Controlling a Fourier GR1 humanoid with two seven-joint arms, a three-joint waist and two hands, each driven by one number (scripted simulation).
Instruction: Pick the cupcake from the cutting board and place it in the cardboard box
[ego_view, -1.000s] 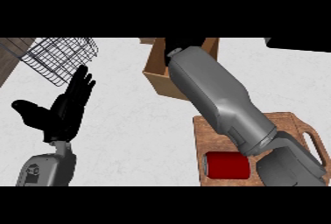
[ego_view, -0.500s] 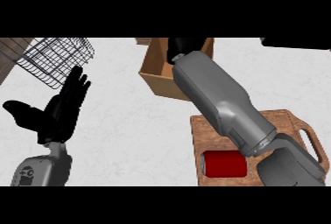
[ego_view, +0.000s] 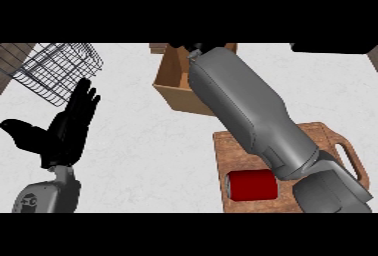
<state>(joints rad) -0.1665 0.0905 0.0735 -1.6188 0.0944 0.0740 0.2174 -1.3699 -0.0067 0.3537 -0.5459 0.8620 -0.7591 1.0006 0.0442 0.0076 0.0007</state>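
Over the cardboard box (ego_view: 177, 95) the right hand (ego_view: 193, 49) is hovering (fingers hidden, grip impossible to tell); left hand (ego_view: 66, 132) is resting open beside the wire basket (ego_view: 55, 70).

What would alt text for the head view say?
The robot's right arm reaches over a cardboard box, its hand hidden. A red can lies on a cutting board; the open left hand rests beside a wire basket.

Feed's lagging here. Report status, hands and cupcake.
Left hand open, resting at left. Right hand hidden over brown cardboard box; fingers unseen. Cupcake not visible. Red cylinder on wooden cutting board.
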